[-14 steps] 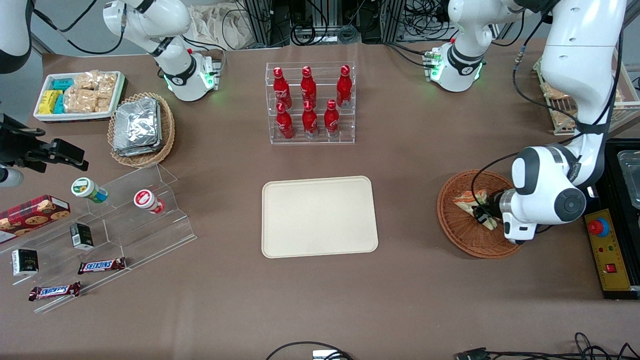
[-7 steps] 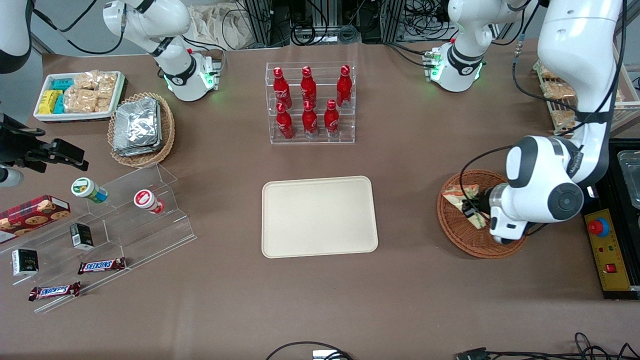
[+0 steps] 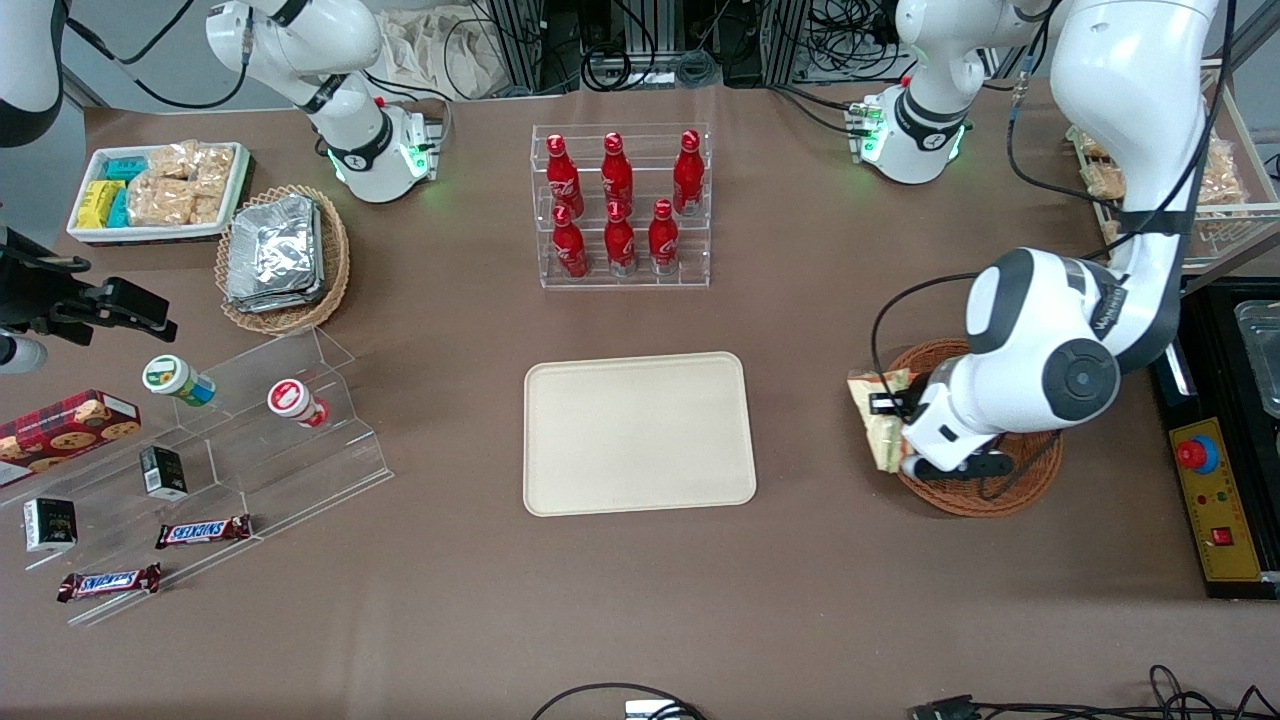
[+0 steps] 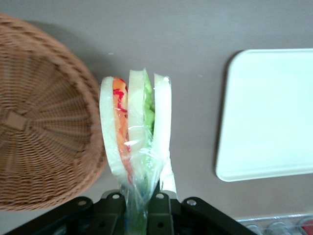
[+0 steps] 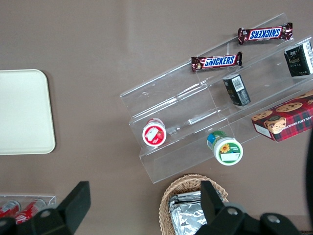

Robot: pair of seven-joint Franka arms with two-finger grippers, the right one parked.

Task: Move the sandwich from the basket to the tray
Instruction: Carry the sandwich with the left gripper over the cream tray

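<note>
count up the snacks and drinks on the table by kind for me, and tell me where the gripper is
Red bottles: 6
Snickers bars: 2
Sandwich: 1, held in the gripper above the table just past the basket rim, toward the tray
Cookie box: 1
Total: 10

The sandwich [image 4: 136,128] is clamped in the gripper [image 4: 136,205] jaws above the table [image 4: 195,44], between basket [image 4: 44,122] and tray [image 4: 269,112].

The gripper [image 4: 138,205] is cut off at the picture's edge, its fingertips wrapped in the sandwich's [image 4: 137,142] plastic; the arm covers much of the basket [image 3: 1000,490].
</note>
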